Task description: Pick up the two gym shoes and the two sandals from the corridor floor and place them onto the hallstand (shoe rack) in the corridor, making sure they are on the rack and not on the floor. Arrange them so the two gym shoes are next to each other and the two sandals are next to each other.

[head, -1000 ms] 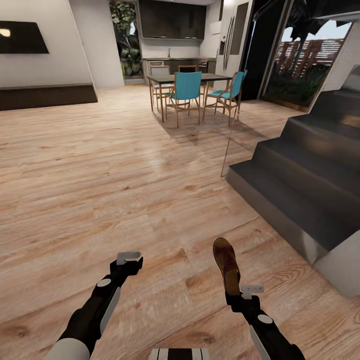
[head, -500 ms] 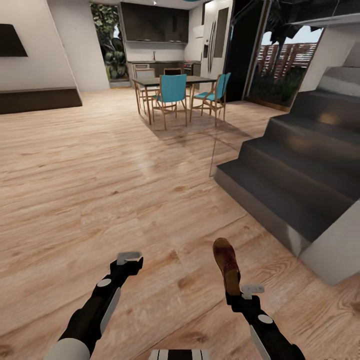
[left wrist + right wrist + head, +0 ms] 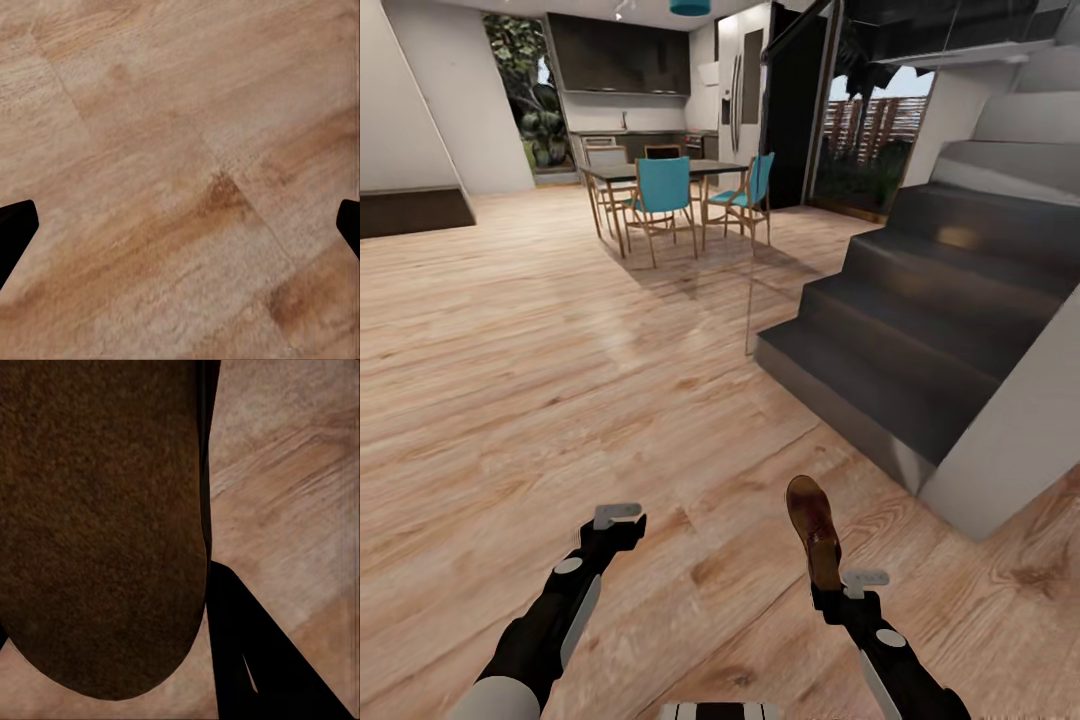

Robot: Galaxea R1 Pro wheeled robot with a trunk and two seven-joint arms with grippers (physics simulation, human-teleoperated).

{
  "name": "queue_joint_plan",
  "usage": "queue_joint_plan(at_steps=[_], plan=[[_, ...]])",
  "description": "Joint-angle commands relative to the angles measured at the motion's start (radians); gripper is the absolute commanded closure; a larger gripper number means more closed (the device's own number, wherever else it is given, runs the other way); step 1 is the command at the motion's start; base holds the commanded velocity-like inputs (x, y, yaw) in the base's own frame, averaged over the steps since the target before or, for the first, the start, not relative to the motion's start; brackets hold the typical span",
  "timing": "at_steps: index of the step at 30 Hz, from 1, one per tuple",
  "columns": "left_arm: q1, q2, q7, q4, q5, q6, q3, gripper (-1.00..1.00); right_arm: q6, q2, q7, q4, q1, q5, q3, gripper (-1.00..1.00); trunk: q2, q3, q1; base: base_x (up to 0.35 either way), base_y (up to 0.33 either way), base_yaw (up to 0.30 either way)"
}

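Observation:
One dark brown sandal (image 3: 812, 530) sticks up and forward from my right gripper (image 3: 828, 590), which is shut on its rear end above the wood-plank corridor floor (image 3: 560, 380). Close up in the right wrist view, the sandal (image 3: 97, 525) is a broad brown surface with a black finger (image 3: 255, 660) beside it. My left gripper (image 3: 616, 520) hangs over bare floor, held open, with nothing in it; its dark fingertips (image 3: 15, 225) stand far apart at the edges of the left wrist view. The gym shoes and the hallstand are out of view.
A dark staircase (image 3: 920, 300) with a pale side wall (image 3: 1010, 440) rises at the right. Farther back stand a dining table (image 3: 660, 180) with teal chairs (image 3: 658, 195), and a dark low bench (image 3: 410, 210) at the far left.
The whole head view has swung to the right: table and bench slid left, the stairs came nearer. Both arms and the held sandal keep their places in the picture.

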Motion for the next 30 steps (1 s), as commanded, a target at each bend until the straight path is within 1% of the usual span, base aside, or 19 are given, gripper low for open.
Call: queue_joint_plan(at_steps=[1, 6, 12, 14, 18, 30], plan=[[0.000, 0.000, 0.000, -0.003, 0.002, 0.006, 0.002, -1.00, 0.002, 0.000, -0.001, -0.001, 0.000, -0.004, 0.000, 1.00, 0.000, 0.000, 0.000, 0.000, 0.000, -0.239], [-0.001, -0.001, 0.001, -0.018, -0.001, 0.006, 0.002, -1.00, 0.004, 0.000, -0.001, -0.001, 0.000, -0.004, -0.001, 1.00, 0.000, 0.006, 0.000, 0.000, 0.000, -0.239], [-0.003, -0.006, 0.002, -0.069, -0.001, 0.010, 0.001, -1.00, 0.004, 0.000, -0.001, -0.001, 0.000, -0.005, -0.002, 1.00, 0.000, 0.013, 0.000, 0.000, 0.000, -0.238], [-0.003, -0.007, 0.001, -0.086, 0.002, 0.024, 0.001, -1.00, 0.004, 0.000, -0.001, -0.001, 0.000, -0.005, -0.002, 1.00, 0.000, 0.016, 0.000, 0.000, 0.000, -0.238], [-0.003, -0.009, 0.000, -0.095, 0.004, 0.043, -0.001, -1.00, 0.004, 0.000, -0.001, -0.001, 0.000, -0.005, -0.002, 1.00, 0.000, 0.021, 0.000, 0.000, 0.000, -0.238], [0.003, -0.010, 0.000, -0.092, 0.006, 0.048, 0.000, -1.00, 0.004, 0.000, -0.001, -0.001, 0.000, -0.004, -0.002, 1.00, 0.000, 0.035, 0.000, 0.000, 0.000, -0.238]])
